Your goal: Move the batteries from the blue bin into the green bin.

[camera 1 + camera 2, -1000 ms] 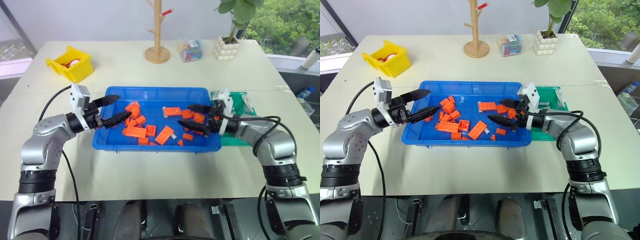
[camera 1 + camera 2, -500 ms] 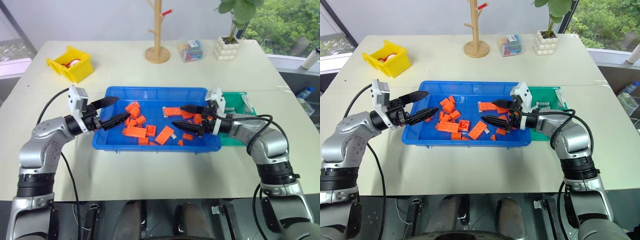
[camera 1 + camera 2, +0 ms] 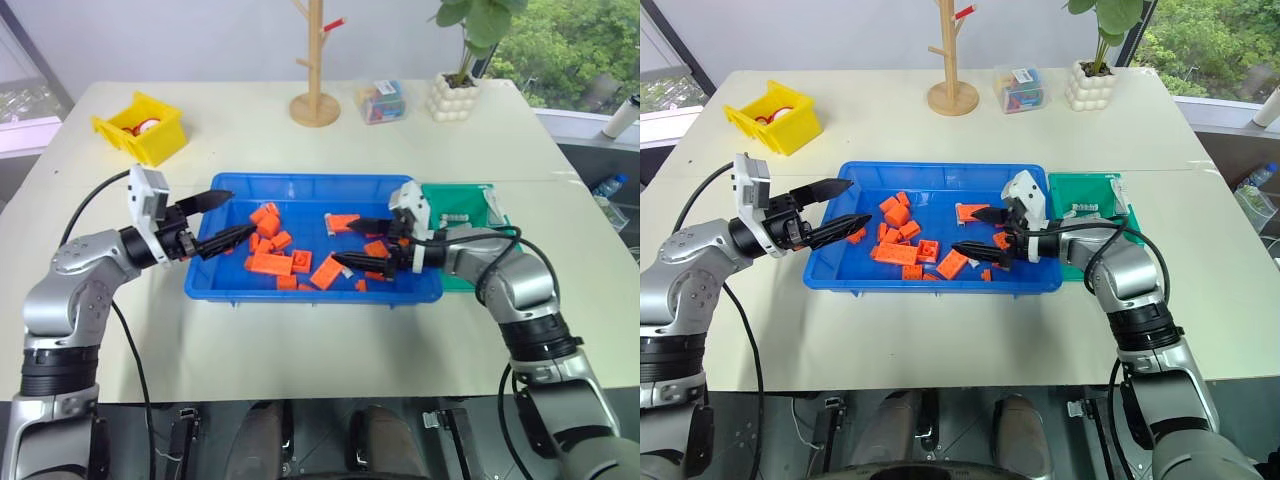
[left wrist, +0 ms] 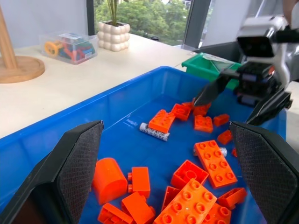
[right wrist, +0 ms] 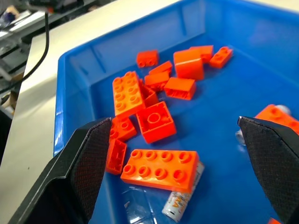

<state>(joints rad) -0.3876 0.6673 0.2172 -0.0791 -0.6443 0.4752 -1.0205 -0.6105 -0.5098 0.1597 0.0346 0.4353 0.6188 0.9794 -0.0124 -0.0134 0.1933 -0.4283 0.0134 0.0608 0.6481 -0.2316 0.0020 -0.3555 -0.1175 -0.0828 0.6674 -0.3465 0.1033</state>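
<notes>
The big bright-blue plastic tray [image 3: 300, 288] sits in the middle of the table [image 3: 300, 340], with the small dark-green plastic bin [image 3: 470, 205] touching its right end, so the trip is short. Two little silver battery sticks show among the many orange toy bricks [image 3: 270, 263]: one [image 4: 220, 151] hides beside a long brick, one [image 5: 180, 203] peeks from under another. The right gripper [image 3: 355, 243] hangs over the bricks with fingers wide apart, holding nothing, probably to grab one. The left gripper [image 3: 222, 218] waits at the left rim, fingers apart too.
</notes>
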